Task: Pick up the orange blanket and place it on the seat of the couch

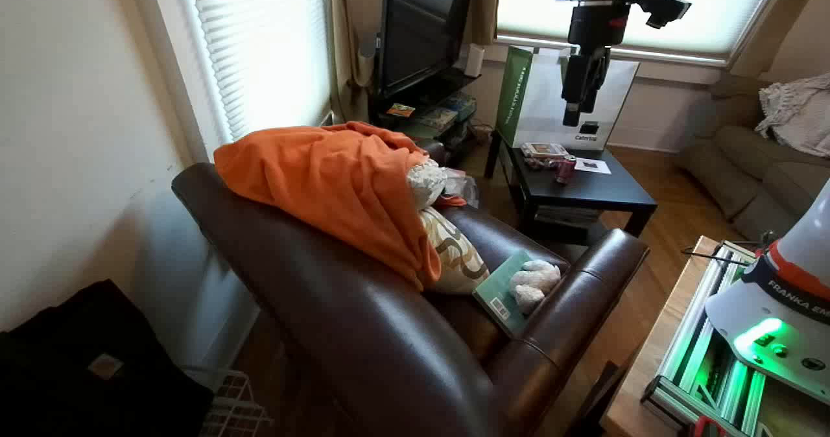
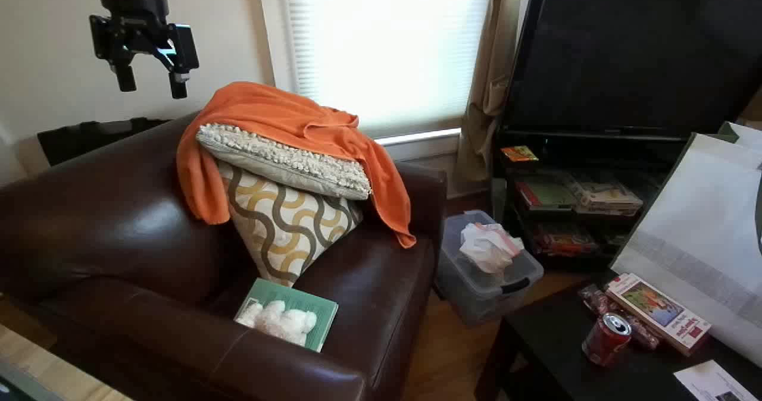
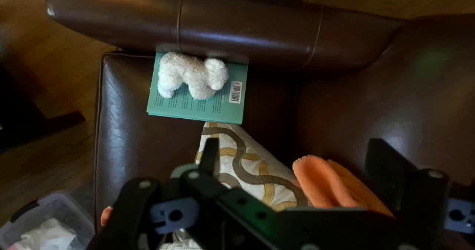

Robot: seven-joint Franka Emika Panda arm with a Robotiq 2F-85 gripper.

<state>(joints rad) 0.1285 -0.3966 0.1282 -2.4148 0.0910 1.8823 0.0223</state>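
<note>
The orange blanket [image 1: 324, 184] is draped in folds over two stacked pillows and the back of the couch [image 1: 343, 314]. In an exterior view, the blanket [image 2: 268, 106] hangs down both sides of a shaggy white pillow [image 2: 280, 157], which rests on a wavy-patterned pillow [image 2: 286, 222]. One end hangs towards the seat of the brown leather couch [image 2: 107, 210]. My gripper [image 2: 152, 87] is open and empty, held above the couch; it also shows in an exterior view [image 1: 579, 113]. In the wrist view, a blanket fold [image 3: 319, 183] lies below the open fingers [image 3: 293, 146], partly hidden by the gripper.
A green book [image 3: 196, 107] with a white plush toy [image 3: 193, 75] lies on the seat by the couch arm. A black table [image 1: 590, 187] holds a red can [image 2: 606, 338], boxes and a large bag. A clear bin [image 2: 476, 294] and a TV [image 2: 631, 62] stand beyond.
</note>
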